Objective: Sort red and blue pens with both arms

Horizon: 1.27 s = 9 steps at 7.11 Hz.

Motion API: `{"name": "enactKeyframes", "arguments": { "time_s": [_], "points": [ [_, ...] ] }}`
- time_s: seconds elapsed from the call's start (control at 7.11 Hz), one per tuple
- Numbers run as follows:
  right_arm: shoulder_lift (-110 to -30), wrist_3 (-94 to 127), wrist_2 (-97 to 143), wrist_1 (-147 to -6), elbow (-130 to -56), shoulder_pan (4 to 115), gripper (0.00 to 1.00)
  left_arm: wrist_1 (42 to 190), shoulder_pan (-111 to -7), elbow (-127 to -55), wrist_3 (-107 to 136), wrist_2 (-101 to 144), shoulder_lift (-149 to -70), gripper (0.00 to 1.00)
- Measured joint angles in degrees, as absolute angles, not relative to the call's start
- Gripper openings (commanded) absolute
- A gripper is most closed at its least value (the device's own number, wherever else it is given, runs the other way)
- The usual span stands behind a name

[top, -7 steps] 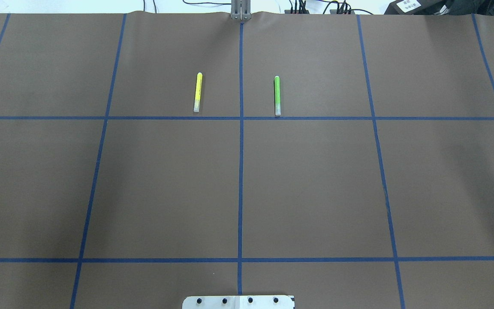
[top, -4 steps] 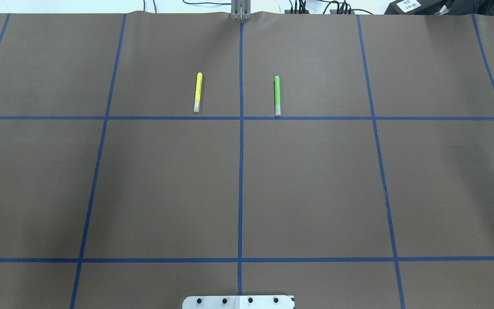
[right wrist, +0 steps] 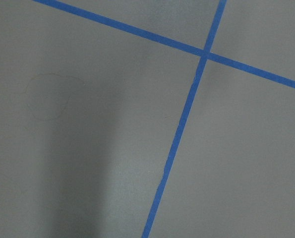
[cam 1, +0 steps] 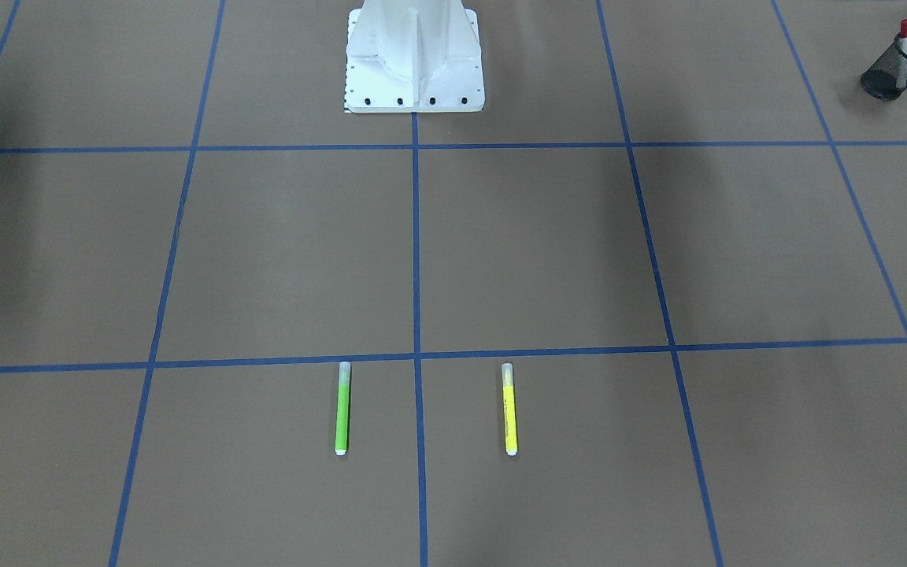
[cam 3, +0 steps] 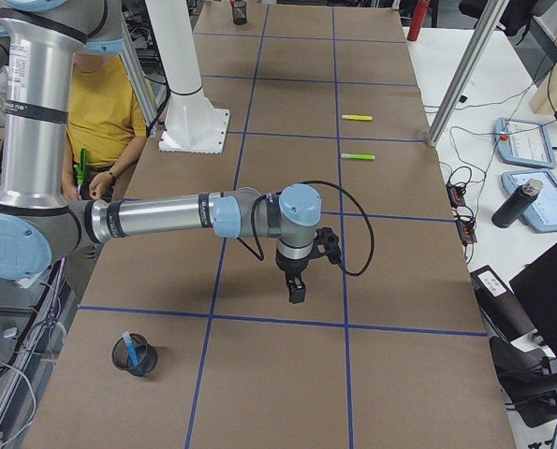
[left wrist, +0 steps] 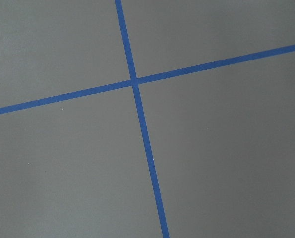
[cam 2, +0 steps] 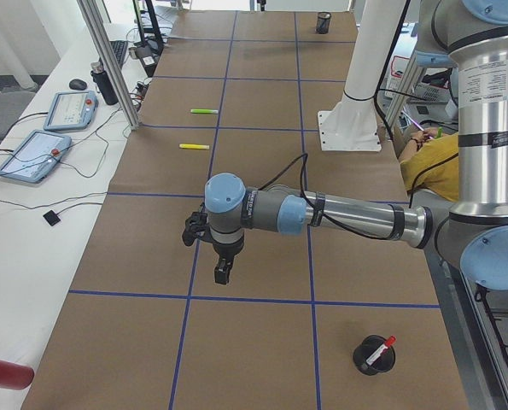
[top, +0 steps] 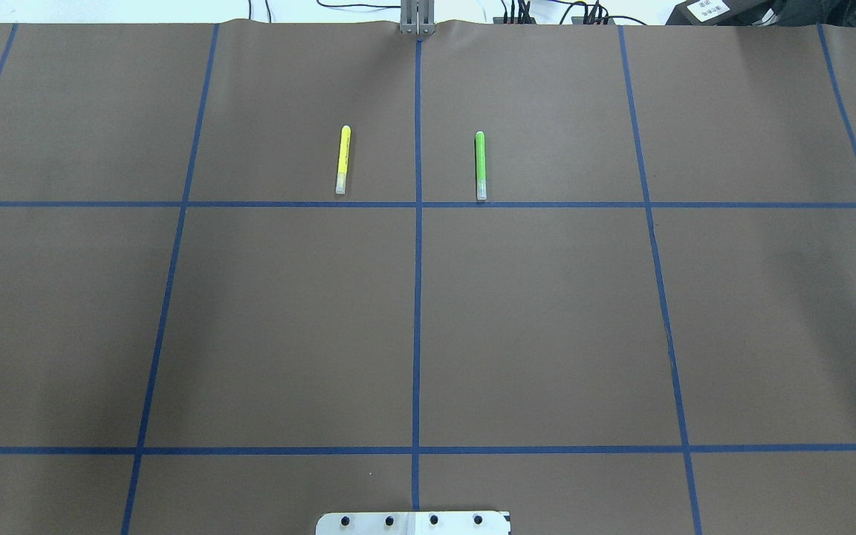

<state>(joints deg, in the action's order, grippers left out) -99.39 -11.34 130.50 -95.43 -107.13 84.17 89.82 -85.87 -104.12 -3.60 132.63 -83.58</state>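
The red pen [cam 1: 904, 46] stands in a black mesh cup [cam 1: 886, 79] at the table's corner on my left side; in the exterior left view the red pen [cam 2: 378, 349] leans in that cup [cam 2: 373, 363]. The blue pen [cam 3: 130, 347] stands in a second mesh cup [cam 3: 135, 361] on my right side. My left gripper [cam 2: 223, 274] hangs over bare table, pointing down. My right gripper [cam 3: 297, 292] hangs the same way. Both show only in the side views, so I cannot tell whether they are open or shut. The wrist views show only brown table and blue tape.
A yellow marker [top: 342, 160] and a green marker [top: 480, 165] lie parallel on the far side of the table. The white pedestal [cam 1: 414, 59] stands at my base. A person in a yellow shirt [cam 3: 105, 108] sits beside the table. Tablets [cam 2: 44, 145] lie past the far edge.
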Motion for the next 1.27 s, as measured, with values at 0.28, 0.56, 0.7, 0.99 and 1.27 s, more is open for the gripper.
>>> {"name": "enactKeyframes", "arguments": {
  "time_s": [0.28,0.56,0.7,0.99,1.27],
  "points": [
    [-99.3,-11.3,130.4,-95.4,-107.1,84.2,1.00,89.8,-85.9,-104.2,-3.6,132.6,-83.6,1.00],
    [-99.2,-11.3,130.4,-95.4,-107.1,84.2,1.00,89.9,-85.9,-104.2,-3.6,132.6,-83.7,1.00],
    [-99.1,-11.3,130.4,-95.4,-107.1,84.2,1.00,89.9,-85.8,-104.2,-3.6,132.6,-83.8,1.00],
    [-98.9,-11.3,130.4,-95.4,-107.1,84.2,1.00,89.9,-85.6,-104.4,-3.6,132.6,-83.8,1.00],
    [-98.9,-11.3,130.4,-95.4,-107.1,84.2,1.00,89.9,-85.1,-104.7,-3.6,132.6,-83.8,1.00]
  ]
}}
